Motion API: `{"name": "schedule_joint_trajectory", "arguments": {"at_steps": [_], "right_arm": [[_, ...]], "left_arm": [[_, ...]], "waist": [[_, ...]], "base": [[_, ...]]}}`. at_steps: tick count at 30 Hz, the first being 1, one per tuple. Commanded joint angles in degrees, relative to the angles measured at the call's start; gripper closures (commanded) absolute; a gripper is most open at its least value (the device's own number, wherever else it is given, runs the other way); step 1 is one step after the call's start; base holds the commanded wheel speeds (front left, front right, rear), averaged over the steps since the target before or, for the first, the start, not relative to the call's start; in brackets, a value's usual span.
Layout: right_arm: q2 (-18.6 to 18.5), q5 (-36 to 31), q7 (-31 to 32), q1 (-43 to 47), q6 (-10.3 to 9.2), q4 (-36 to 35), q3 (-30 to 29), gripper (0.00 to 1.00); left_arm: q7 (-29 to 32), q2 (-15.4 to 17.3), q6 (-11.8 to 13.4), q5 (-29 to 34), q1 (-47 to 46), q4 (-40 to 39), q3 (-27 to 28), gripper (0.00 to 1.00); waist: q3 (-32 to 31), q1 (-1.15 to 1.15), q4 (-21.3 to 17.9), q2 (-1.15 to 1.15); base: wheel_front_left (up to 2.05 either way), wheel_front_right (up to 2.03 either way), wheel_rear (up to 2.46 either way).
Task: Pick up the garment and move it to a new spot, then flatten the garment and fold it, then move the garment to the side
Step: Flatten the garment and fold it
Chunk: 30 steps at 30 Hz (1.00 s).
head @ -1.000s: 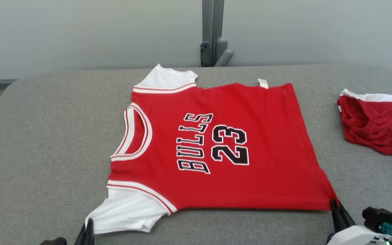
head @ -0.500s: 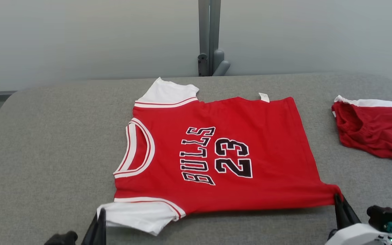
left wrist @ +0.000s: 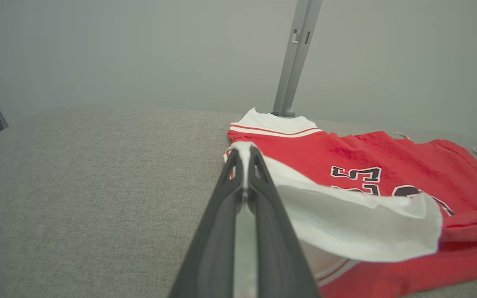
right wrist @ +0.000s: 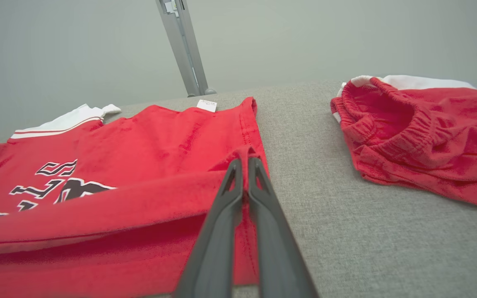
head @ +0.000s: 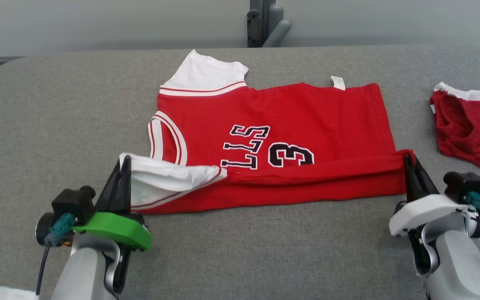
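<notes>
Garment: the red jersey [head: 290,112] lies about the middle of the bench [head: 56,125], with its collar toward the left edge and its hem toward the right edge. Its far side is flat.
Left gripper [head: 124,163]: clenched on the near white sleeve [head: 169,177], at its outer corner, and holding it above the cloth.
Right gripper [head: 408,159]: clenched on the near corner of the hem, raised to about the same height.
Step in hand: the fold, I judge. The near long side is doubled over toward the far edge and already hides the lower part of the lettering (only the last letters and one digit show).
Neighbour: red shorts [head: 469,125] lie near the right edge, apart from the jersey and from the right gripper.
Risk, skew: if one arm travels further than the other, the carried edge will land at a slant to the far side.
Risk, slip: the sleeve is thin and pinched only at its tip, so a tug along the cloth could pull it free.
Risk, drag: nothing pins the lower layer, so a low pull could slide the whole jersey toward the far edge.
Risk, sag: the span between the two grips hangs loose and may crease as it is laid down.
Risk, short drop: letting go early would leave the fold well short of half.
</notes>
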Motion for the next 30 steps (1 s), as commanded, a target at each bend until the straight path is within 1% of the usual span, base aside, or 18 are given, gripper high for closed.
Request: {"name": "schedule_joint_trajectory", "arguments": {"at_steps": [1,9,22,23,24,25,26,27,30], "right_arm": [[-0.2,-0.9,-0.2,-2.0,-0.11,0.6,-0.1,1.00],[0.5,-3.6,-0.2,-8.4,-0.11,4.1,-1.0,1.00],[1.1,-6.6,-0.2,-13.6,-0.11,6.5,-2.4,1.00],[1.2,-6.8,-0.2,-13.8,-0.11,6.5,-2.4,0.97],[1.3,-6.9,-0.2,-13.9,-0.11,6.5,-2.5,0.63],[1.3,-7.0,-0.2,-13.9,-0.11,6.6,-2.6,0.35],[1.4,-7.0,-0.2,-13.9,-0.11,6.6,-2.7,0.00],[1.4,-7.1,-0.2,-13.9,-0.11,6.3,-3.0,0.00],[1.6,-6.8,-0.2,-12.7,-0.11,4.0,-3.3,0.00]], "left_arm": [[-0.1,0.6,0.2,0.6,-2.6,0.8,-0.2,1.00],[-0.1,1.2,0.2,0.8,-10.7,6.1,-1.5,1.00],[-0.1,1.2,0.2,1.4,-16.2,9.1,-1.7,1.00],[-0.1,1.0,0.2,1.3,-16.3,9.6,-2.0,1.00],[-0.1,1.2,0.2,1.6,-16.6,9.6,-2.1,1.00],[-0.1,1.3,0.2,1.7,-16.8,9.5,-2.0,0.86],[-0.1,1.2,0.2,1.9,-16.8,9.3,-1.8,0.47],[-0.1,1.1,0.2,2.0,-16.7,9.0,-1.3,0.00],[-0.1,0.5,0.2,2.7,-15.1,7.7,-0.4,0.00]], "waist": [[4.4,0.00,0.3,0.07],[9.0,0.00,0.4,0.07],[12.5,0.00,0.3,0.07],[12.6,0.00,0.3,0.07],[12.7,0.00,0.2,0.07],[12.7,0.00,0.2,0.07],[12.7,0.00,0.1,0.07],[12.6,0.00,0.1,0.07],[11.8,0.00,0.0,0.07]], "base": [[0.00,0.00,0.00],[0.00,0.00,0.00],[0.00,0.00,0.00],[0.00,0.00,0.00],[0.00,0.00,0.00],[0.00,0.00,0.00],[0.00,0.00,0.00],[0.00,0.00,0.00],[0.00,0.00,0.00]]}}
